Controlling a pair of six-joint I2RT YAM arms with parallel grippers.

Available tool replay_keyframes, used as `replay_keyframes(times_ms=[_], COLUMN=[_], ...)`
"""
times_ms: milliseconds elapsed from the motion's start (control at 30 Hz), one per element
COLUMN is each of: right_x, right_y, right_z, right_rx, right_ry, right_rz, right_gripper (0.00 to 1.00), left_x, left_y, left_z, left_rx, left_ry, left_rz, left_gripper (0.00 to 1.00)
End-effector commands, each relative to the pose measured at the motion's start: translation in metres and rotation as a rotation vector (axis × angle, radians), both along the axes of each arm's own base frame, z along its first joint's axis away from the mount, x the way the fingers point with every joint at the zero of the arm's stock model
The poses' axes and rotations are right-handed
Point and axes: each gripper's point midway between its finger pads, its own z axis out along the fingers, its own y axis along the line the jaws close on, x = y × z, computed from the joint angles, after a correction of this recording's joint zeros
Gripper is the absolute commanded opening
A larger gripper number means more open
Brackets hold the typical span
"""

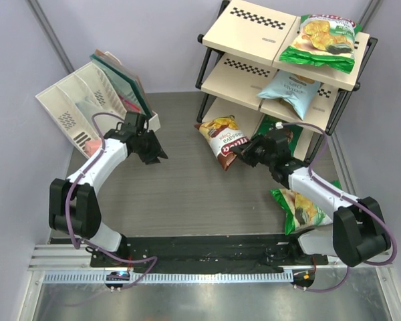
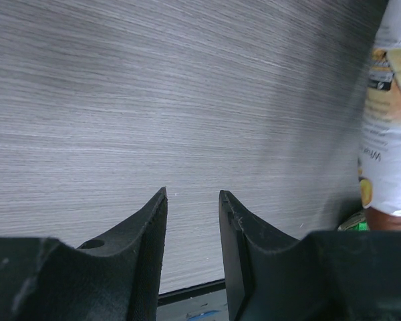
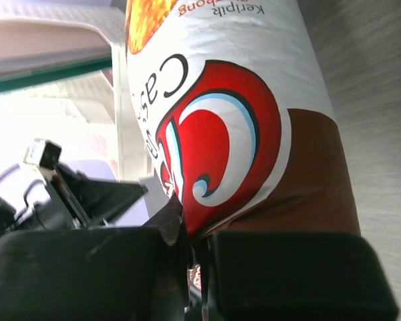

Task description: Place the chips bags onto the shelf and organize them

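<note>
**Brown bag gripped, bottom tier next**

The right pincer (image 1: pixel 246 154) is clamped on the lower edge of the glossy dark brown chips bag with the red logo (image 1: pixel 223 139). The bag stands tilted on the grey wood-grain desk (image 1: pixel 187 194), just in front of the bottom tier of the three-tier black-framed shelf with cream boards (image 1: pixel 250 30). The right wrist view shows the bag's edge pinched between the fingers.

This looks like the placing step for a third bag. One green-and-white chips bag (image 1: pixel 319 41) lies on the top board and the light blue chips bag (image 1: pixel 291 90) on the middle one. The next move probably calls for lifting the brown bag and sliding it in under the middle board. That opening is low (the shelf's front upright and the overhanging light blue bag both crowd it).

A second green-and-white chips bag (image 1: pixel 297 208) lies on the desk beneath the right arm, not yet shelved. The left pincer (image 1: pixel 154 151) hovers over bare desk, its fingers narrowly apart and holding nothing. It is near the white slotted plastic organizer (image 1: pixel 70 107) and well apart from the shelf.
</note>
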Motion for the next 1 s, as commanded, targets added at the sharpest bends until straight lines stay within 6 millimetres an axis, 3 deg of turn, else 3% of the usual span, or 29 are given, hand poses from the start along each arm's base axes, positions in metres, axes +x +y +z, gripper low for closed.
replay_keyframes(times_ms=[0,67,367,433,500,567,733,867,967], right_x=[0.034,0.044,0.099,0.113,0.123,0.131,0.144,0.141,0.141], right_y=[0.005,0.007,0.014,0.012,0.012,0.007,0.004,-0.012,-0.011], right_z=[0.051,0.059,0.050,0.045,0.052,0.045,0.048,0.026,0.020], right_rx=[0.040,0.011,0.000,-0.003,0.025,0.011,-0.012,-0.016,-0.024], right_ry=[-0.172,-0.212,-0.230,-0.220,-0.229,-0.220,-0.212,-0.126,-0.105], right_rz=[-0.103,-0.133,-0.288,-0.336,-0.381,-0.434,-0.527,-0.687,-0.717], right_gripper=[0.01,0.01,0.01,0.01,0.01,0.01,0.01,0.01,0.01], left_x=[-0.002,-0.002,-0.011,-0.011,-0.012,-0.012,-0.011,-0.011,-0.009], left_y=[0.007,0.010,0.020,0.024,0.024,0.027,0.030,0.028,0.027], left_z=[0.010,0.010,0.007,0.005,0.002,0.000,-0.002,-0.005,-0.006], left_rx=[0.004,0.001,0.001,-0.005,-0.021,-0.031,-0.038,-0.060,-0.071], left_ry=[-0.041,-0.045,-0.050,-0.051,-0.045,-0.041,-0.040,-0.036,-0.036], left_rz=[0.008,0.009,-0.016,-0.013,-0.015,-0.010,-0.023,-0.022,-0.019], left_gripper=[0.37,0.37,0.37,0.37,0.37,0.37,0.37,0.37,0.38])
